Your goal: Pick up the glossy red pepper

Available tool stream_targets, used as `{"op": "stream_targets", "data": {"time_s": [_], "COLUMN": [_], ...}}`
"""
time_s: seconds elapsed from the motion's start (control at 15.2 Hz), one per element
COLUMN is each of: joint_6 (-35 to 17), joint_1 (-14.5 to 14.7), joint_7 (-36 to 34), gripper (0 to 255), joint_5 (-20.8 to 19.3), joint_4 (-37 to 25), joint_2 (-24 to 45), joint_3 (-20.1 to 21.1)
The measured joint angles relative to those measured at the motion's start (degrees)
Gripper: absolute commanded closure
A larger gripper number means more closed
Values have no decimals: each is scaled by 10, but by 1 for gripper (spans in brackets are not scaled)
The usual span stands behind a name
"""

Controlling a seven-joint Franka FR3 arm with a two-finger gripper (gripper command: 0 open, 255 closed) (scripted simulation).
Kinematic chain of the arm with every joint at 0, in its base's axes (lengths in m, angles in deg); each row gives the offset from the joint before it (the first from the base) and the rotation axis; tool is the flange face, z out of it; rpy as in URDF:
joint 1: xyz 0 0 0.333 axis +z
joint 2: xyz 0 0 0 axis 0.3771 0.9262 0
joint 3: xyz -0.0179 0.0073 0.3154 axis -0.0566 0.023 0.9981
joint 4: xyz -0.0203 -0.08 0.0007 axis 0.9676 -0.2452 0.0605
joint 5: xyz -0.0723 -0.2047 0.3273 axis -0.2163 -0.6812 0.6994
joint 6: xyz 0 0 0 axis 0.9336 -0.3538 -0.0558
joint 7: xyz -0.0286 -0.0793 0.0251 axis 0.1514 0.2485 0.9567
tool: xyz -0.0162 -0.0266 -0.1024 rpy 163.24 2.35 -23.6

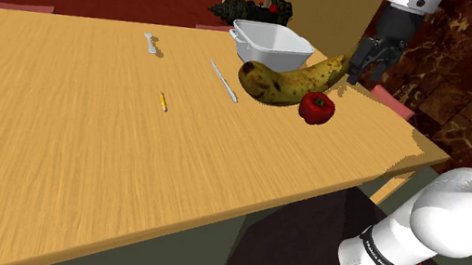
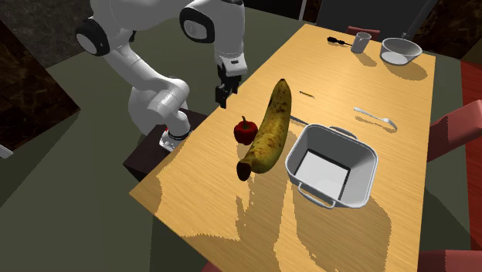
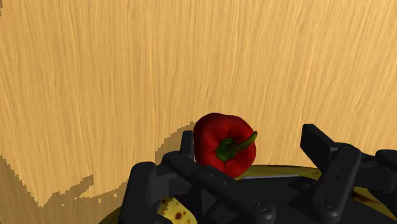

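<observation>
A black gripper (image 3: 249, 137) is hovering above the wooden table (image 1: 84, 135), its fingers standing wide apart and holding nothing. A red pepper (image 3: 224, 145) is sitting below it, stem up, just beside a spotted banana (image 2: 269, 130). The safest descent is probably going straight down, straddling the pepper without nudging the banana. Beyond the banana, a white two-handled tub (image 2: 363, 181) is sitting empty.

Banana (image 2: 270, 127) lay just beside red pepper (image 2: 245, 131), blocking its flank on the second exterior view's right; contact could not be resolved. White pan (image 2: 332, 166) stood beyond the banana. Bare table (image 2: 193, 166) flanked the pepper's other sides to the edge. Overhead was free.
</observation>
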Motion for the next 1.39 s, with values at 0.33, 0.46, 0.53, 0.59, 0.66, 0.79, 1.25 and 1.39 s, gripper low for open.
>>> {"op": "stream_targets", "data": {"time_s": [0.33,0.46,0.53,0.59,0.66,0.79,1.25,1.39], "joint_6": [-87,-151,-172,-187,-200,-217,-254,-254], "joint_1": [-60,-97,-112,-121,-124,-127,-126,-126], "joint_7": [-188,-322,-375,-400,-415,-426,-429,-429], "gripper": [0,0,0,0,0,0,255,255], "joint_5": [39,66,74,78,81,84,89,89], "joint_4": [57,91,97,104,114,128,162,162], "joint_2": [-12,-11,-7,-6,-6,-5,-3,-3], "joint_3": [54,100,117,124,130,135,140,140]}}
